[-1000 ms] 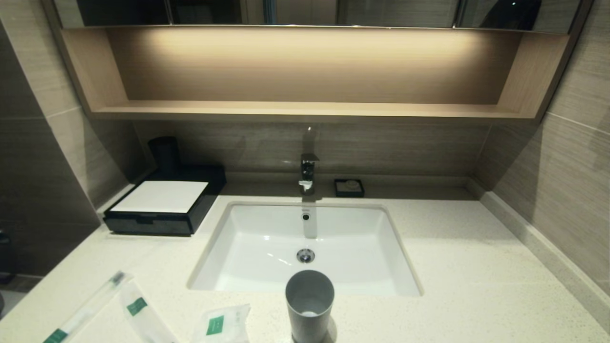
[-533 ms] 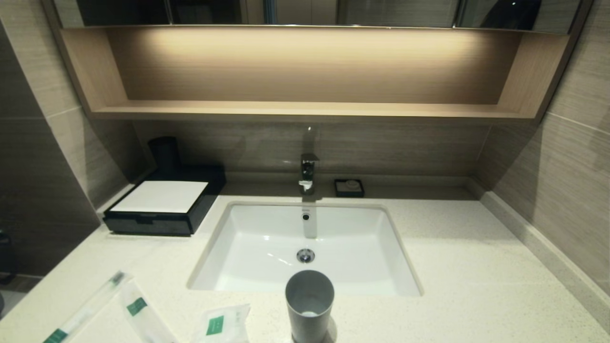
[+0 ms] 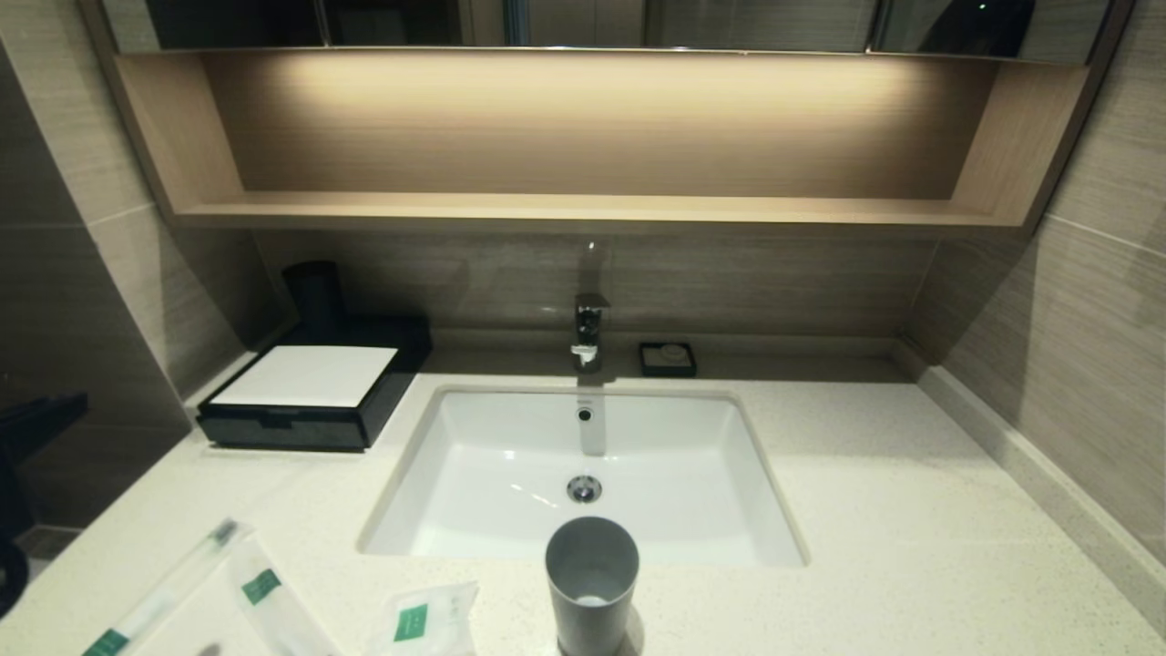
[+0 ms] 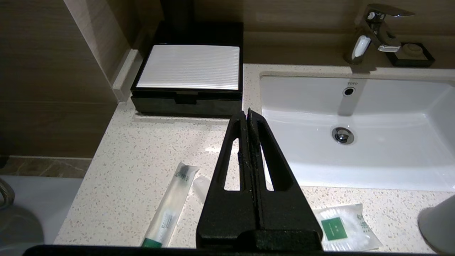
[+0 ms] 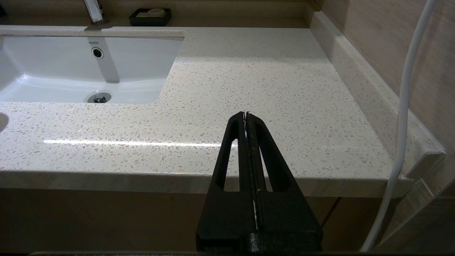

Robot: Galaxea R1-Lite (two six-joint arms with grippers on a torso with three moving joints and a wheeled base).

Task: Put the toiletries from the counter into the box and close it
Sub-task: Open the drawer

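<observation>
Three translucent packets with green labels lie at the counter's point(image 3: 911, 510) front left: a long thin one point(image 3: 164, 592), a narrow one point(image 3: 266, 590) and a squarish one point(image 3: 424, 621). The black box point(image 3: 310, 424) with its white top panel stands at the back left, its drawer pushed in. My left gripper point(image 4: 247, 114) is shut and empty. It hovers above the packets and points toward the box point(image 4: 188, 103). The narrow packet point(image 4: 201, 185) is mostly hidden behind it, between the long point(image 4: 170, 206) and squarish point(image 4: 341, 227) ones. My right gripper point(image 5: 246, 116) is shut and empty at the counter's front right edge.
A grey cup point(image 3: 592, 583) stands in front of the white sunken sink point(image 3: 437, 510). A faucet point(image 3: 589, 328) and a small black soap dish point(image 3: 668, 358) sit at the back. A wooden shelf point(image 3: 583, 210) hangs above. A white cable point(image 5: 401, 124) hangs by the right wall.
A dark part of my left arm has come into the head view at its far left edge. The packets, the cup and the box have not moved.
</observation>
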